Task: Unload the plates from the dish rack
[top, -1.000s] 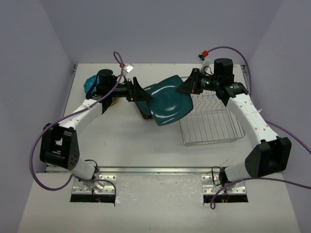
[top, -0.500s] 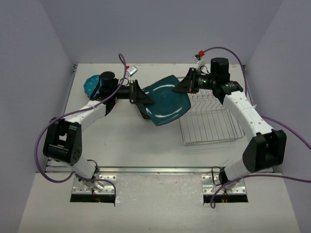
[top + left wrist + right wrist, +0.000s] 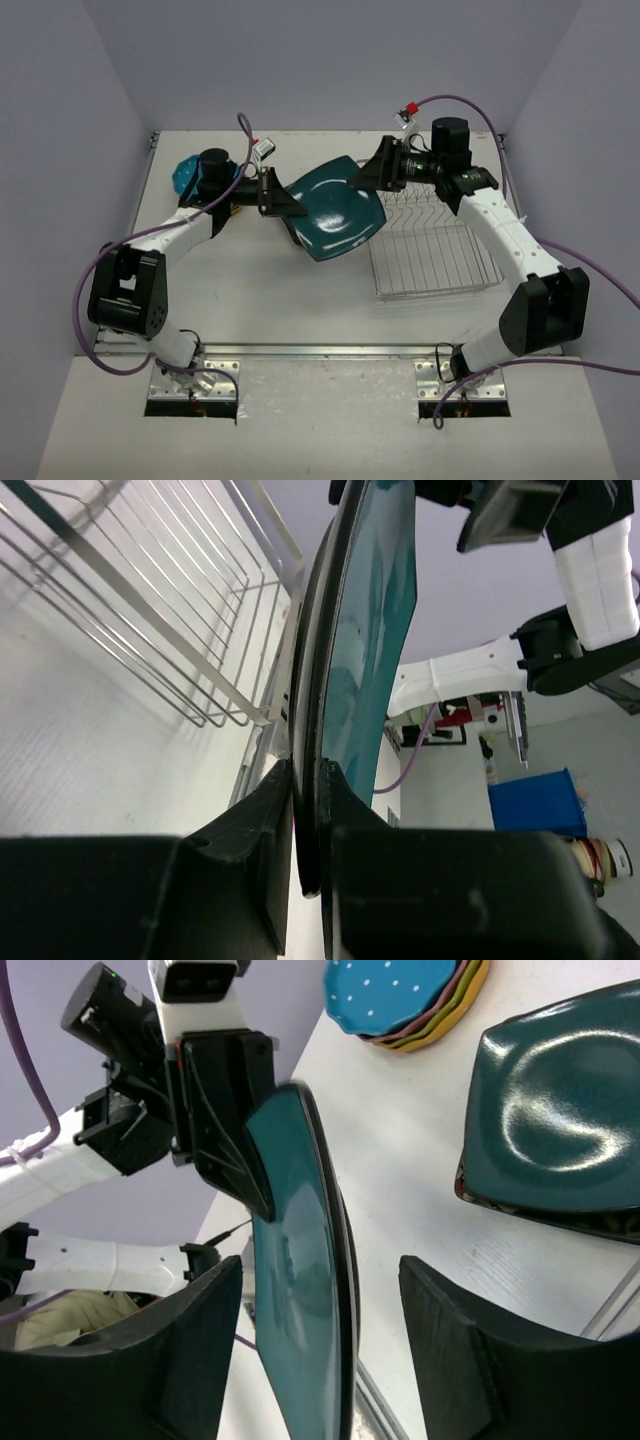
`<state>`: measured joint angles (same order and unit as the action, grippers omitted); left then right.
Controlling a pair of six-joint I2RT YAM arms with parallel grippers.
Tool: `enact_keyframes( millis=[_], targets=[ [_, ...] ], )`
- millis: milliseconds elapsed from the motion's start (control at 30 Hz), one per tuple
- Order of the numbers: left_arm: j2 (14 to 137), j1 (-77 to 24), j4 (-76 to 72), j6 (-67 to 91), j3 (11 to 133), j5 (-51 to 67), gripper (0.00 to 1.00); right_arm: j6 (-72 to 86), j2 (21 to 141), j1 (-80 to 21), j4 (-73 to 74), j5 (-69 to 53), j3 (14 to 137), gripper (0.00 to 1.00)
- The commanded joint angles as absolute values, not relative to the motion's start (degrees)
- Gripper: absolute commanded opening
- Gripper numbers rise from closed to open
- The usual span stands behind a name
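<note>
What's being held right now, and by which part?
The left gripper pinches the dark teal plate by its rim. The right gripper is open around the opposite edge.

Teal plate (image 3: 335,205) moved slightly left; R gripper (image 3: 368,176) followed it, L gripper (image 3: 280,198) barely moved.

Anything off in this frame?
Nothing spilled or broken. One oddity: the dark teal rounded-square plate hangs tilted in mid-air, clamped at one edge by the left pincer alone; the right pincer straddles its rim, open.
</note>
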<state>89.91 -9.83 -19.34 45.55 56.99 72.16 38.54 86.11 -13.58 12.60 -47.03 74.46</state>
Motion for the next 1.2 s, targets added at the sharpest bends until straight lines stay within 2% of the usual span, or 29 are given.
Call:
enact_keyframes(
  millis=[0,33,167,300,467,600,1167],
  targets=[
    [88.83,-3.73,-21.95,45.88,59.97,75.02,0.0,37.7,84.39,-13.6,13.39,-43.43,76.85,0.75],
    [89.34,-2.0,-20.86,45.46,60.55,75.49,0.0,36.89,84.19,-13.5,14.28,-41.89,77.18,0.82],
    [91.83,2.75,-13.05,37.65,63.5,75.7,0.0,36.3,83.39,-13.12,15.03,-39.51,77.02,0.84],
    [97.08,5.29,3.66,26.28,71.17,72.42,0.0,36.02,83.06,-12.69,15.41,-38.51,77.61,0.88],
    [105.3,6.06,15.79,17.71,81.34,65.55,0.0,35.15,82.79,-11.95,16.88,-37.17,79.19,0.99],
    [111.56,5.71,26.27,9.66,90.17,61.27,0.0,34.01,82.26,-11.12,17.84,-35.95,80.07,0.99],
    [124.96,-1.96,32.8,3.38,102.79,60.77,0.0,32.73,81.65,-10.11,17.87,-37.14,78.29,0.99]
  ],
)
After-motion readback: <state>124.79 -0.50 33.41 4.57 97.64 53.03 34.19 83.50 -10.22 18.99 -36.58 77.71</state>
